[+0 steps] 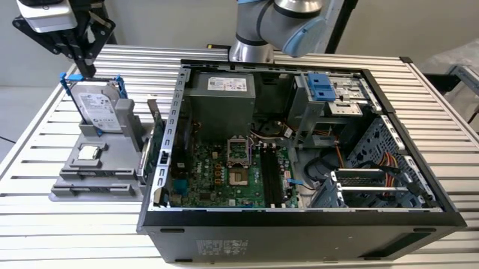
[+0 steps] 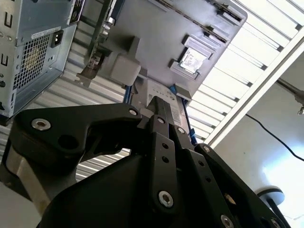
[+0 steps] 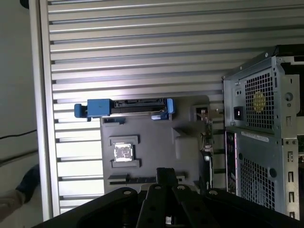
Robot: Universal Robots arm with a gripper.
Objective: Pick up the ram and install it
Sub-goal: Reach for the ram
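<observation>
The ram (image 1: pixel 156 120) is a thin dark stick standing on edge in the long slots at the end of the grey holder (image 1: pixel 93 185) away from the hard drive; in the first wrist view the ram (image 3: pixel 207 137) appears edge-on. My gripper (image 1: pixel 84 72) hangs above the far end of the holder, over the hard drive (image 1: pixel 101 109), well clear of the ram. Its fingers are shut together with nothing between them, as the gripper (image 3: pixel 166 172) and the gripper (image 2: pixel 161 102) show in both wrist views. The black memory slots (image 1: pixel 271 176) lie on the green motherboard inside the open case.
The open computer case (image 1: pixel 299 216) fills the middle of the slatted metal table (image 1: pixel 449 129), with drive cages and cables inside. The holder also carries a square silver processor chip (image 1: pixel 90 152). A hand shows at the table's edge (image 3: pixel 14 199).
</observation>
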